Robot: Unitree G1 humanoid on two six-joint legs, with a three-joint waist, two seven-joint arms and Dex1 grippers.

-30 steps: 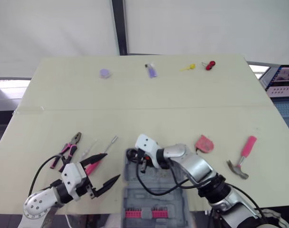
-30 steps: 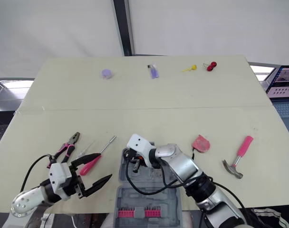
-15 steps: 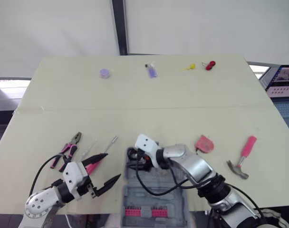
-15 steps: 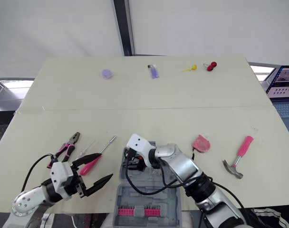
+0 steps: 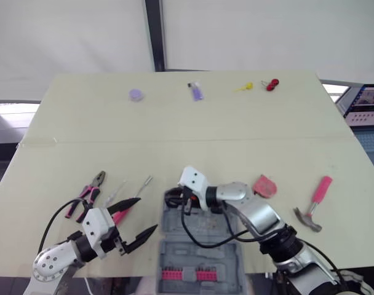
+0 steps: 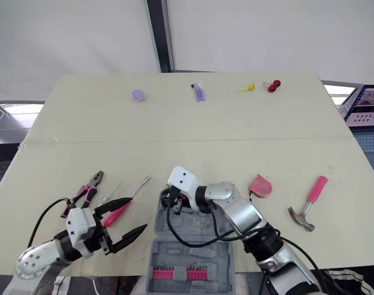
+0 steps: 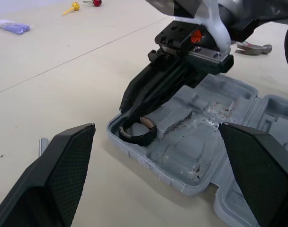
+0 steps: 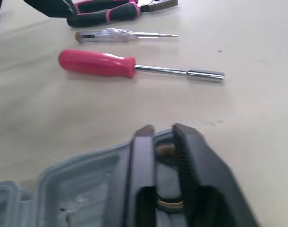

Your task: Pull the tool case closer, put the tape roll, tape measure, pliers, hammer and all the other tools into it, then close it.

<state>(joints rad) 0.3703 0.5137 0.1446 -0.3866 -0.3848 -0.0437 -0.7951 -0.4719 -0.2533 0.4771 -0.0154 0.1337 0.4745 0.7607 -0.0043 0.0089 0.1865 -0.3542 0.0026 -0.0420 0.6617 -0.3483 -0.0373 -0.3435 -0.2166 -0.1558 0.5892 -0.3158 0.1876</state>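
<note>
Grey tool case (image 5: 193,255), lower centre: my right claw (image 8: 159,135) is over the tape roll (image 7: 139,135) in its corner pocket.

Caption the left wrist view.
Right gripper just over the tape roll in a corner compartment of the open grey tool case.

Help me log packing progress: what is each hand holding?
The right hand is empty, over the tape roll in the tool case's corner pocket; the left hand is open and empty.
</note>
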